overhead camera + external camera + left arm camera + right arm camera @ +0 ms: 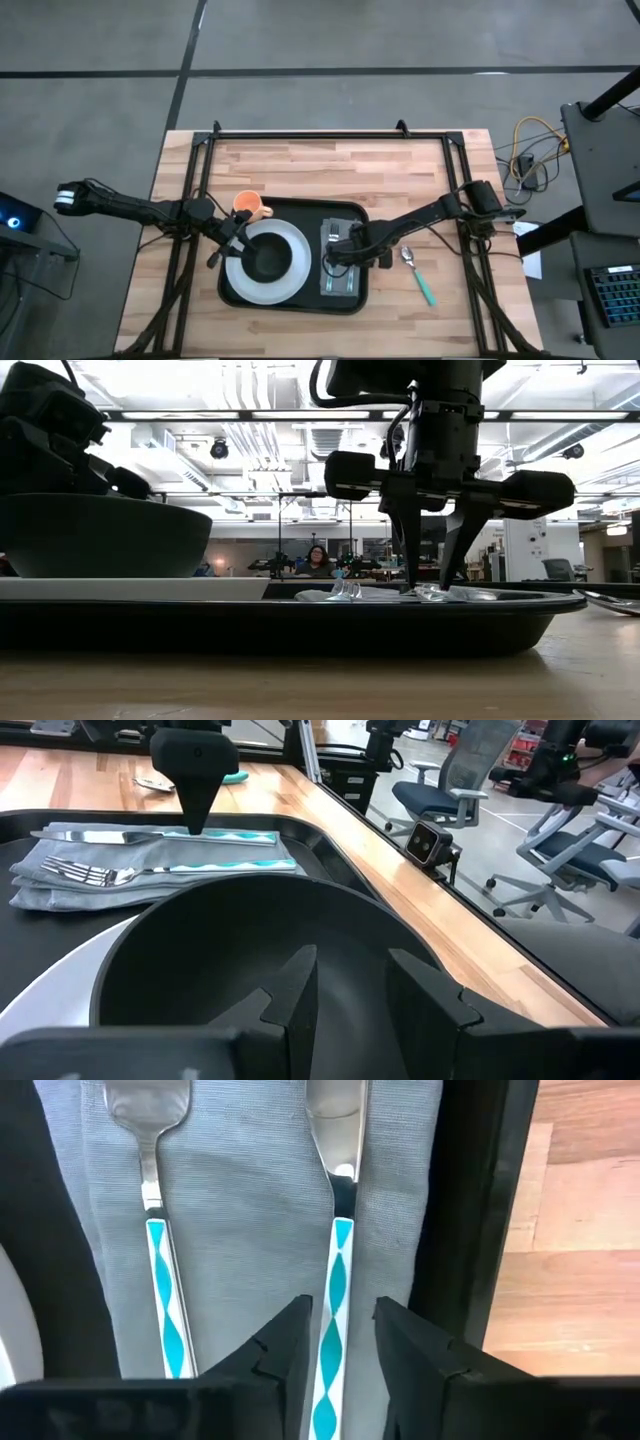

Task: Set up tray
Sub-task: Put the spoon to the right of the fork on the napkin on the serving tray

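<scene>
Straddling knife (334,1270) — right gripper (340,1342), parted

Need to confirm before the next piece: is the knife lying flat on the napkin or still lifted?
Flat. The knife lies on the grey napkin beside the fork; the right gripper straddles its handle, jaws apart.

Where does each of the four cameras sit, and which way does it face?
High: overhead, straight down; both arms over the tray.
Low: table height, level across; right gripper descending.
Left wrist: over the bowl; own fingers below.
Right wrist: down at the knife; own fingers.
Both wrist views share the napkin.
</scene>
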Robot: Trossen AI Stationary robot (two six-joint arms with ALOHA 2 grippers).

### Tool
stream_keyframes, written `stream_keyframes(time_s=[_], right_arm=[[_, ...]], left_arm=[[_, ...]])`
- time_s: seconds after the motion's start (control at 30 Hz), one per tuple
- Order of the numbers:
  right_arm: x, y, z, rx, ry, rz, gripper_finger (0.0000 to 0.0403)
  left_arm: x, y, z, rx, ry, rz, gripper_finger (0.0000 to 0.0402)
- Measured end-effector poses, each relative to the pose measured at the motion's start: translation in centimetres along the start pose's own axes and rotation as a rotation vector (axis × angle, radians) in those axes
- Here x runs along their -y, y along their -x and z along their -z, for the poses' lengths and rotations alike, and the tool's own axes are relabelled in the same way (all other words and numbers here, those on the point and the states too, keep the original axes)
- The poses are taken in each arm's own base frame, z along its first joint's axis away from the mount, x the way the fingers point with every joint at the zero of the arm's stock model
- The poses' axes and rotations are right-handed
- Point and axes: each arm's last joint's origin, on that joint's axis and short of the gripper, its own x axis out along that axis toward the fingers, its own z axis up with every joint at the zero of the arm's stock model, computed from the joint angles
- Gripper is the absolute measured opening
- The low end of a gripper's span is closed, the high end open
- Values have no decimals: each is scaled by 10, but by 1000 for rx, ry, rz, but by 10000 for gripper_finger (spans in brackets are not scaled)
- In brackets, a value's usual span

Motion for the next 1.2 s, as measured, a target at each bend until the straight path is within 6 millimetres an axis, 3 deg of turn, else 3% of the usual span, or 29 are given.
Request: stream_keyframes(time_s=[0.23, 0.53, 0.9, 1.2], right_arm=[[2, 7, -1, 5, 31, 7, 134], [14, 34, 4, 5, 150, 16, 143], [49, 55, 19, 31, 327, 147, 136], [85, 68, 23, 1, 433, 90, 148]], left_arm=[[0, 0, 0, 0, 0, 0, 99], [0, 0, 0, 1, 0, 0, 99], [0, 0, 0, 0, 0, 0, 99], [0, 0, 0, 0, 0, 0, 99]])
